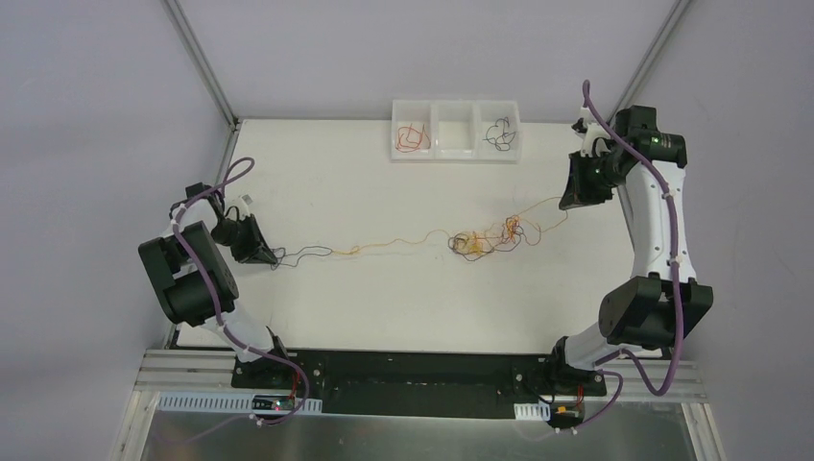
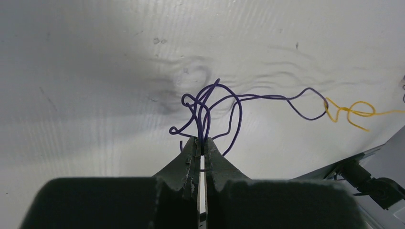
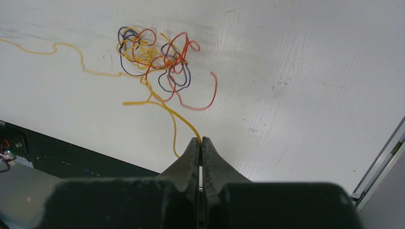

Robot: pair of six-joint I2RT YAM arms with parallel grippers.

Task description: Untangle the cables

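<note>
A tangle of yellow, red and purple cables (image 1: 488, 237) lies mid-table; it also shows in the right wrist view (image 3: 155, 56). A yellow cable runs left from it, hooked to a purple cable. My left gripper (image 1: 271, 257) is shut on the purple cable's looped end; its tips show in the left wrist view (image 2: 202, 143). My right gripper (image 1: 566, 204) is shut on a yellow cable (image 3: 179, 119) that leads into the tangle; its tips show in the right wrist view (image 3: 201, 141). A long yellow strand (image 1: 394, 244) stretches between the two sides.
A white three-part tray (image 1: 456, 153) stands at the table's far edge, with a red cable (image 1: 411, 136) in its left bin and a dark cable (image 1: 499, 133) in its right bin. A black rail (image 1: 413, 370) runs along the near edge.
</note>
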